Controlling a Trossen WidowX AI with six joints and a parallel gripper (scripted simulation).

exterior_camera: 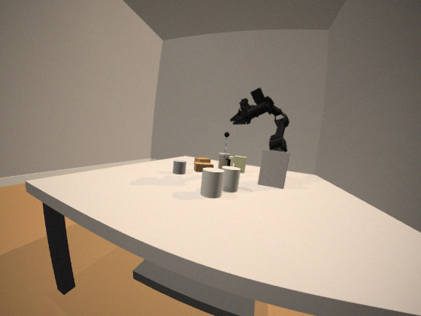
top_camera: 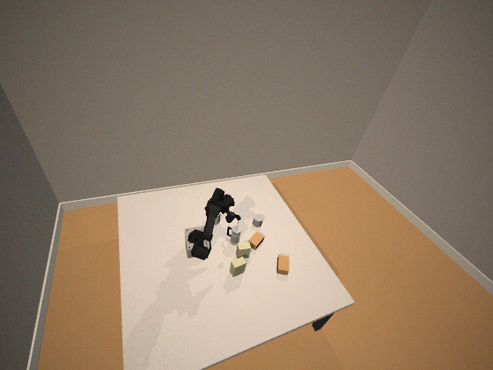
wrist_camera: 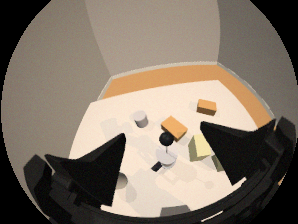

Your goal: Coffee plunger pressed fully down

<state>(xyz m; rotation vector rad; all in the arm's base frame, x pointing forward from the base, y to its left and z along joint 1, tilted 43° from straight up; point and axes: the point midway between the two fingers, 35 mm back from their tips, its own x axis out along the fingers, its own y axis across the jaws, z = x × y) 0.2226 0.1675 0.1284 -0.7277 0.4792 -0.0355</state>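
The coffee press (top_camera: 235,235) (exterior_camera: 224,162) stands upright on the table, with its pale lid (wrist_camera: 166,158) and dark handle (wrist_camera: 156,166) showing in the wrist view. The plunger's black knob (exterior_camera: 226,134) (wrist_camera: 166,139) stands high above the lid on a thin rod (exterior_camera: 225,145), so the plunger is up. My gripper (exterior_camera: 232,122) (wrist_camera: 163,131) is open and empty. It hangs above the knob without touching it; in the wrist view the knob shows between and beyond the fingertips.
Orange blocks (top_camera: 256,240) (top_camera: 283,264) and pale green blocks (top_camera: 243,250) (top_camera: 238,267) stand near the press. A grey cylinder (top_camera: 258,221) (exterior_camera: 180,167) (wrist_camera: 140,119) stands on another side. Two pale cylinders (exterior_camera: 213,183) (exterior_camera: 231,179) stand close together, partly hidden by the arm in the top view.
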